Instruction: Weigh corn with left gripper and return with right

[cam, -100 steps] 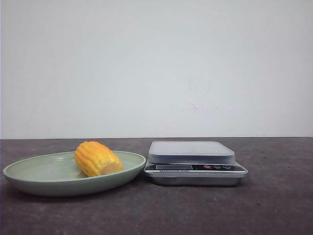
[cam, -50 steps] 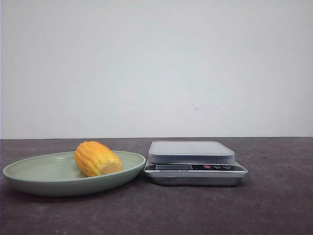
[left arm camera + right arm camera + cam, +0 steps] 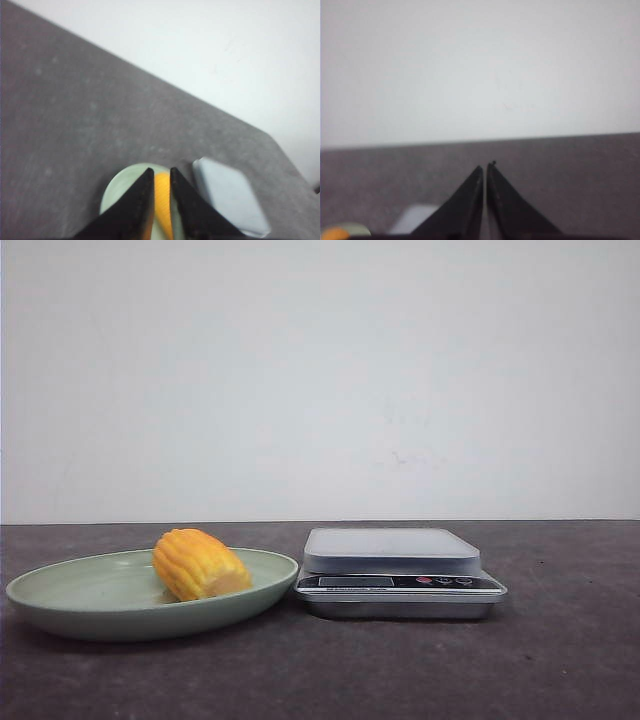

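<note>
Corn [image 3: 198, 563] lies on its side in the green plate [image 3: 70, 600], lower left of the front view, right of the plate's centre, paler cut end facing lower right. Scale [image 3: 392, 550] stands just beside the plate's right rim, platform bare. Both rest on the dark tabletop [image 3: 560, 660].

Handling, judged: a short cob piece, probably light and stiff; ribbed kernel rows should give the pads some bite. The rounded body may roll on the shallow plate if nudged off-axis. Best hold looks to be across the mid-body, fingers on opposite ribbed flanks, not on the flat cut end or the tapered tip, where the claw could slide off.

Left claw [image 3: 158, 172]: seen in the left wrist view, lower centre of frame, fingers nearly together with only a narrow gap, holding nothing; corn [image 3: 162, 200] shows through the gap, well below it on the plate [image 3: 112, 192], scale [image 3: 230, 195] at lower right. It would have to open wider before closing on the cob.

Right claw [image 3: 485, 170]: lower centre of the right wrist view, tips all but touching, empty, well apart from the corn [image 3: 335, 233] at the lower left corner.

Writing: dark display strip and small buttons [image 3: 444, 581] on the scale's front panel; any lettering too small to read. No brand legible.
</note>
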`<action>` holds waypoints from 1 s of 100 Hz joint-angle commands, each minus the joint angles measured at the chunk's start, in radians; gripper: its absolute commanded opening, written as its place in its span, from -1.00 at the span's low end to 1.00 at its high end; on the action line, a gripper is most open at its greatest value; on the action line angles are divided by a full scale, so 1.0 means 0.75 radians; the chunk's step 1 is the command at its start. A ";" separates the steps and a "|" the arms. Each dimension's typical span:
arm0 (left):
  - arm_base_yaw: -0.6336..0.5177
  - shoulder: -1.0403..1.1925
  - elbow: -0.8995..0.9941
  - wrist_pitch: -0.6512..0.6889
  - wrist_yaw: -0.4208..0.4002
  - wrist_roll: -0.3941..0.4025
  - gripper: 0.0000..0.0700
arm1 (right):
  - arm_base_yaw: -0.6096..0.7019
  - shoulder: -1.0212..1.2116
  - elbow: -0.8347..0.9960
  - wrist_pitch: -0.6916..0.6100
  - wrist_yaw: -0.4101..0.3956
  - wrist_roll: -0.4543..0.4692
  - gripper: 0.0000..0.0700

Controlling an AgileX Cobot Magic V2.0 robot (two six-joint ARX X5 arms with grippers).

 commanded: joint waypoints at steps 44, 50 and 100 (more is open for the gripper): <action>-0.001 0.679 0.796 -0.280 0.010 0.378 -0.95 | 0.002 0.566 0.653 -0.180 -0.060 -0.161 -0.98; -0.006 0.701 0.807 -0.280 0.051 0.371 -0.88 | 0.002 0.566 0.664 -0.179 -0.092 -0.158 -0.98; -0.035 0.729 0.807 -0.318 0.078 0.360 1.00 | 0.004 0.563 0.665 -0.250 -0.105 -0.152 1.00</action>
